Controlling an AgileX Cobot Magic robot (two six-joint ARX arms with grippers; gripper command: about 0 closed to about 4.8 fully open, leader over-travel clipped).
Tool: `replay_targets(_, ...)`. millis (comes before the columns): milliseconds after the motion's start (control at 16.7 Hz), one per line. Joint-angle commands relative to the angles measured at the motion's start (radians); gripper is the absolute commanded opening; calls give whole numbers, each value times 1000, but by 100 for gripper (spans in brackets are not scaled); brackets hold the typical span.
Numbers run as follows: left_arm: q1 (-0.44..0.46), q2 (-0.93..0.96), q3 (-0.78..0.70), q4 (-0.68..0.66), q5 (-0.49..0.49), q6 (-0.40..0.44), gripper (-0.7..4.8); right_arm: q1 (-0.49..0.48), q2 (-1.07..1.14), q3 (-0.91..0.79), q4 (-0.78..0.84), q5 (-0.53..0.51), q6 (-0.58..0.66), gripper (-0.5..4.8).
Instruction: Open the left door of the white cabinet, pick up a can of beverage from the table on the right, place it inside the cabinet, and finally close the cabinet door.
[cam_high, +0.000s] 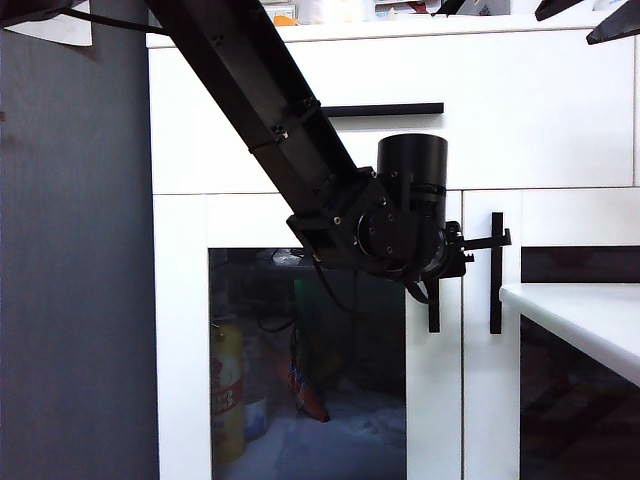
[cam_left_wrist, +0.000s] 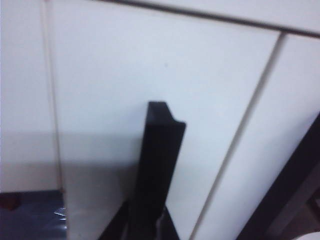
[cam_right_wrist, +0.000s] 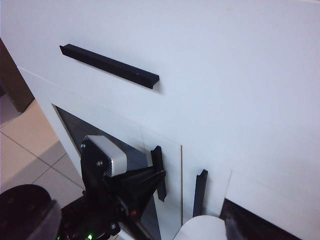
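Now the left gripper (cam_right_wrist: 156, 176) is clamped on the vertical black bar handle (cam_left_wrist: 156, 170) of the left door (cam_high: 432, 400), its smooth white frame directly ahead; the right gripper, open and raised, holds nothing

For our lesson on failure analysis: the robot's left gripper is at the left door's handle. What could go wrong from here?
1. The left gripper is shut on the thin vertical black bar handle of the white-framed glass-paned left door; it might slip when pulled.
2. The white tabletop corner juts before the neighbouring door, so the swinging arm could catch it.
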Motion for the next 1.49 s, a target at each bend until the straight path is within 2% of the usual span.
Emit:
replay_targets(60,3,-6,11,27,37,-26,-5,0,-3,4,43,-2,-2,418)
replay_targets(597,3,-6,11,27,37,-26,-5,1,-10,5,39,-3,59,418)
replay_targets(1493,-2,-7,8,27,36,-26,-5,2,-10,4,35,-3,59,418)
